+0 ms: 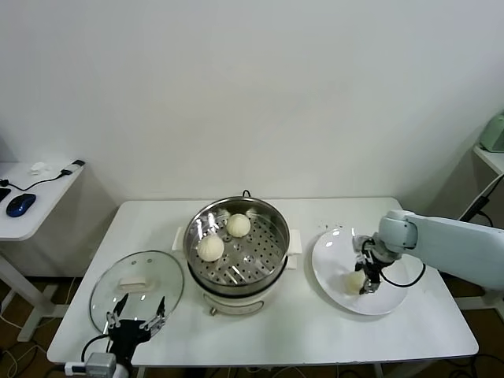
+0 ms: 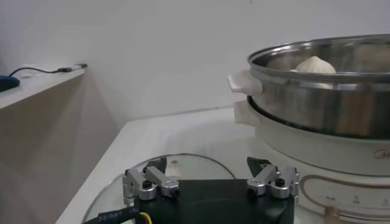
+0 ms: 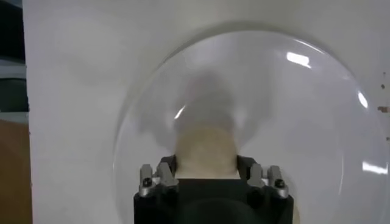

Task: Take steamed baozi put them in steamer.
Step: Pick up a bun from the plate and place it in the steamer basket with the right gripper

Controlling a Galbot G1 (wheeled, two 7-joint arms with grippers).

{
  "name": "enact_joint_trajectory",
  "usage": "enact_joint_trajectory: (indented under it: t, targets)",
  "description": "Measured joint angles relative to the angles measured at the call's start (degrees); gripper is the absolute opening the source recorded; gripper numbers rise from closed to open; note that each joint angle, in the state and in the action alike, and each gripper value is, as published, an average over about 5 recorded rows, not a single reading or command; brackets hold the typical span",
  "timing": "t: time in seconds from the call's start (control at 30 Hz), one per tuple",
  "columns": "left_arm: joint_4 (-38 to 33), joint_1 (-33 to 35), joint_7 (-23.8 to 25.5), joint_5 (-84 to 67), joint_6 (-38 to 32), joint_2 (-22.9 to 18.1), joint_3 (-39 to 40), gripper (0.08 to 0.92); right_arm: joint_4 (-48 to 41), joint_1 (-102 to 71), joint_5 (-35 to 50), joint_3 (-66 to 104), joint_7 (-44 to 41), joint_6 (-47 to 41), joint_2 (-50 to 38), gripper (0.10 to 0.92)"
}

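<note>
The steamer (image 1: 272, 272) stands mid-table with two baozi inside, one (image 1: 210, 248) at the near left and one (image 1: 239, 225) behind it. It also shows in the left wrist view (image 2: 323, 91), with a bun's top (image 2: 314, 64) above its rim. A third baozi (image 1: 354, 281) lies on the white plate (image 1: 335, 260) at the right. My right gripper (image 1: 364, 282) is down on the plate, closing on this bun (image 3: 206, 152), with a finger at each side (image 3: 206, 167). My left gripper (image 1: 135, 315) hangs open and empty over the glass lid (image 1: 138, 287).
The glass lid (image 2: 122, 189) with its white handle lies flat at the table's front left. A side desk with a blue mouse (image 1: 20, 204) and a cable stands at the far left. A shelf with a green object (image 1: 494, 132) is at the far right.
</note>
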Motion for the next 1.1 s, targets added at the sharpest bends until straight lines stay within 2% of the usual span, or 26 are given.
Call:
enact_joint_trajectory:
  t: [0.33, 0.57, 0.77, 1.1]
  targets:
    - [-0.82, 0.62, -0.02, -0.2, -0.54, 0.53, 0.1, 0.823, 1.85, 14.82, 2.4, -5.77, -5.53, 5.03, 2.97, 0.662]
    - [-1.48, 0.05, 0.17, 0.28, -0.1, 0.37, 0.45, 0.823, 2.72, 28.66, 4.46, -6.51, -10.64, 13.8, 10.81, 0.662]
    - [-1.76, -0.22, 0.2, 0.71, 0.3, -0.07, 0.5, 0.823, 7.23, 34.05, 5.22, -4.03, -12.92, 21.51, 18.81, 0.662]
    - [-1.97, 0.36, 0.2, 1.42, 0.53, -0.51, 0.31, 0.823, 12.34, 30.46, -3.25, -1.76, -12.98, 31.93, 28.59, 0.662]
